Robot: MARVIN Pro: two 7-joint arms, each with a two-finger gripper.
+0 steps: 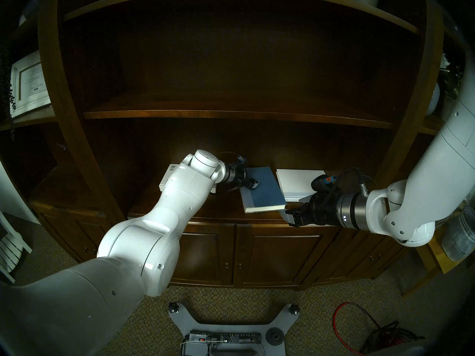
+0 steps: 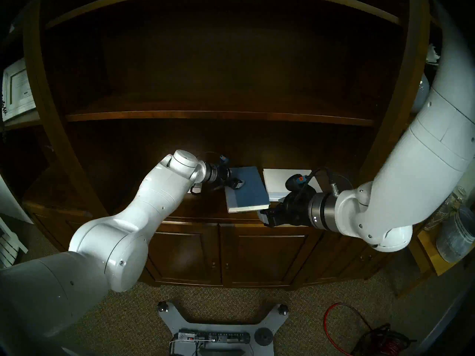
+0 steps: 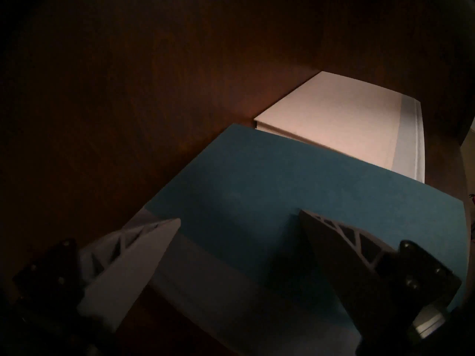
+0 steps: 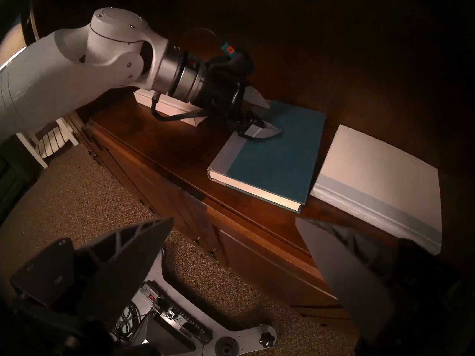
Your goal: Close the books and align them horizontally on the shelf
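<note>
Dark reddish shelf (image 1: 159, 209) carried all three books, closed. Blue book (image 1: 264, 189) lay askew; white barcode book (image 1: 168, 178) left of it, striped white book (image 1: 298, 183) right. Left claw (image 1: 253, 184) spread on blue cover; right claw (image 1: 295, 215) hung spread. Alignment remained.

Arm shells: glossy white rounded casings, dotted with small dark screws, are seen on the left arm (image 1: 144, 234) and right arm (image 1: 421, 183).
Wrist rings: banded silver and black metal; two small white lights are shown on the right one.
Cables: black braided sleeves are looped beside each wrist.
Connectors: small blue-and-orange plugs are fitted above each black tool mount.
Fingers: grey ribbed wedges (image 3: 341, 247) are seen.
</note>
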